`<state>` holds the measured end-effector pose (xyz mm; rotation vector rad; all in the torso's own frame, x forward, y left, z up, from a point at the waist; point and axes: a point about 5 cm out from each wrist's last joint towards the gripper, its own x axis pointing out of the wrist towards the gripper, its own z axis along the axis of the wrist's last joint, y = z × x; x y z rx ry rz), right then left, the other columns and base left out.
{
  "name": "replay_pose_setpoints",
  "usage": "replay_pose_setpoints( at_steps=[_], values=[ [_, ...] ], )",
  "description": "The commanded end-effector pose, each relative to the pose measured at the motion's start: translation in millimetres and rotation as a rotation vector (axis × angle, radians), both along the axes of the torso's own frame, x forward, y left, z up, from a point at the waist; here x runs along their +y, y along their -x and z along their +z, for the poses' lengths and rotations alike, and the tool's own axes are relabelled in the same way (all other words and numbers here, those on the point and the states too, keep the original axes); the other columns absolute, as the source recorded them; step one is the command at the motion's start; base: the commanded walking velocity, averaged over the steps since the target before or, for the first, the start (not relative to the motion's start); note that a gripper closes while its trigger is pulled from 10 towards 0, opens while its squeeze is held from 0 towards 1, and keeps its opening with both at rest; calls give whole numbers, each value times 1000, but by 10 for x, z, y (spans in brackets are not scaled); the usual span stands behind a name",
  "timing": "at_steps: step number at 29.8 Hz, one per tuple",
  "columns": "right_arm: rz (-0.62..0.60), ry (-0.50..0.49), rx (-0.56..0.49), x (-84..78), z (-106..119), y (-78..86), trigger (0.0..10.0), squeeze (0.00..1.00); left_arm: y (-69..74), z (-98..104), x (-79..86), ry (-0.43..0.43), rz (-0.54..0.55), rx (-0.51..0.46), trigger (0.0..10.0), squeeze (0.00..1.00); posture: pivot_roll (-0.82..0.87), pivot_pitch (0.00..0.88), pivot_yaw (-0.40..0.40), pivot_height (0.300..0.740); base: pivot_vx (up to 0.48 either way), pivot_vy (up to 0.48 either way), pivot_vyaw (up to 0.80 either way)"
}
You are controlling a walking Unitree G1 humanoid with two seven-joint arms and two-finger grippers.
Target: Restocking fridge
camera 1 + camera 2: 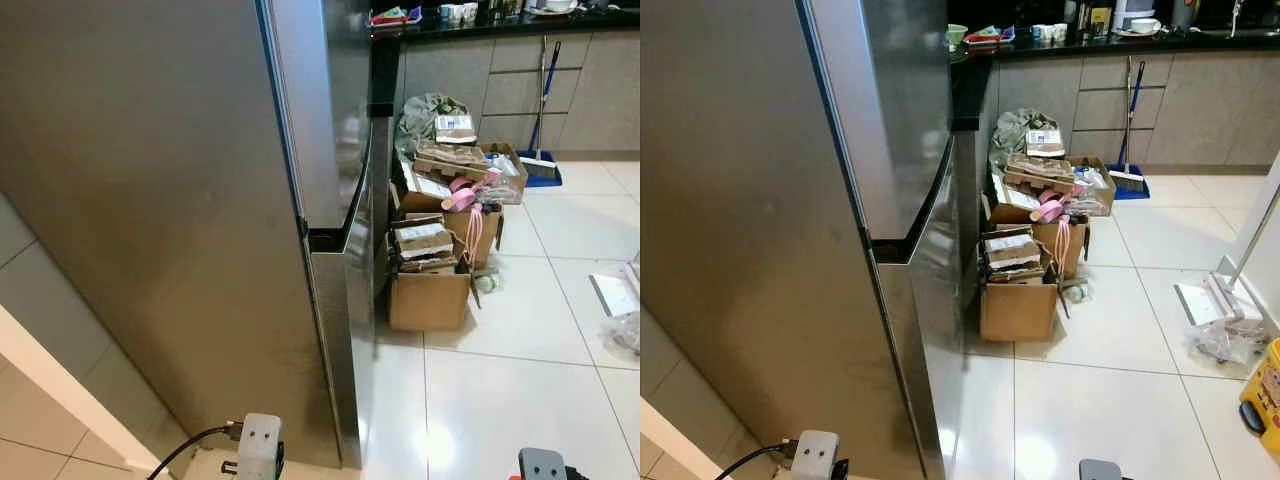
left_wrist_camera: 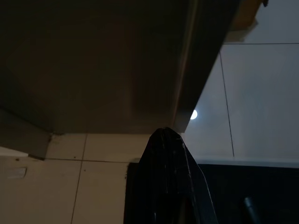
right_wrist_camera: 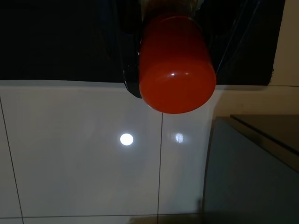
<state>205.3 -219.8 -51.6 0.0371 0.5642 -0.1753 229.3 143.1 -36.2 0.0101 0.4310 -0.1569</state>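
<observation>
Standing close against the fridge [image 1: 180, 230], both doors shut, the robot is seen with arms low. An orange-capped bottle [image 3: 176, 65] is gripped in the right claw [image 3: 173, 56], hanging cap-down over the floor tiles [image 3: 84, 154]. The left claw [image 2: 170, 182] is seen dark, fingers apparently pressed together, empty. Risk noted: a door swung open from this near could strike the bottle or the cardboard boxes [image 1: 430, 290] beside the fridge.
</observation>
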Motion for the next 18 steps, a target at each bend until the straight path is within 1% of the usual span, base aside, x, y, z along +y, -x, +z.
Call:
replay_pose_setpoints(
  at_steps=[1,6,10,14,18],
  values=[
    [3,2,8,0,-20,37,10000,0,28,-11,20,-15,-6,0,10000,0,-48,105,73,740,0,-480,0],
    [4,7,6,-22,-15,40,10000,0,22,-4,6,-10,5,-7,10000,0,-53,103,72,740,0,-480,0],
    [5,10,7,-39,-13,44,10000,0,-9,13,39,-3,61,-15,10000,0,-59,100,71,740,0,0,0],
    [9,11,7,-46,-8,37,10000,0,-43,42,67,-21,79,-34,10000,0,-59,96,69,740,0,0,0],
    [15,11,1,-41,6,13,10000,0,-54,56,90,-20,96,-45,10000,0,-61,93,69,740,0,0,0]
  ],
)
